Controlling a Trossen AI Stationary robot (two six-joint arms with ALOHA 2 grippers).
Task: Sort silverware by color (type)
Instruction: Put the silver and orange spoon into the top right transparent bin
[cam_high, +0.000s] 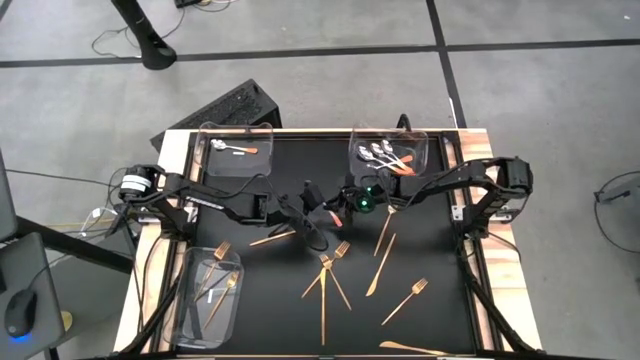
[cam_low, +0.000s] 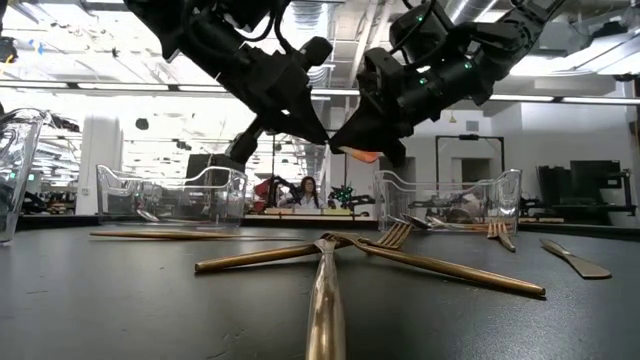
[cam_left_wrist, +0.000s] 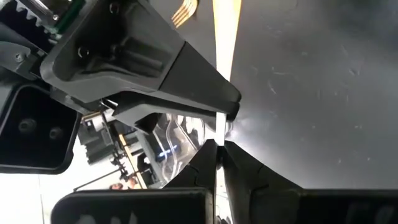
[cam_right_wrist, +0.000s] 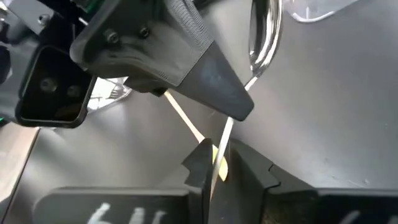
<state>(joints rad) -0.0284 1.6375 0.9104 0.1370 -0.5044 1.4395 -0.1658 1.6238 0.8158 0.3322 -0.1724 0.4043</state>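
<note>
While the left pincer (cam_left_wrist: 219, 144) was pinching the red-handled spoon (cam_low: 365, 155) just short of the spoon tray (cam_high: 425, 140), and you could not tell whether the right pincer (cam_right_wrist: 217, 152) gripped it too, you needed that second hold sure before releasing. Nearer than the tray, gold forks (cam_high: 335, 262) littered the bench's black mat (cam_high: 440, 250); beyond the tray lay an open workshop.

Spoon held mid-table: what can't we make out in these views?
- spoon: high view, mostly covered by left gripper and right gripper.
- near-left tray: high view, forks inside too small and glare-washed to count.
- knife: cut off by high view's bottom edge.
- far trays: low view, contents blurred behind clear walls.
</note>
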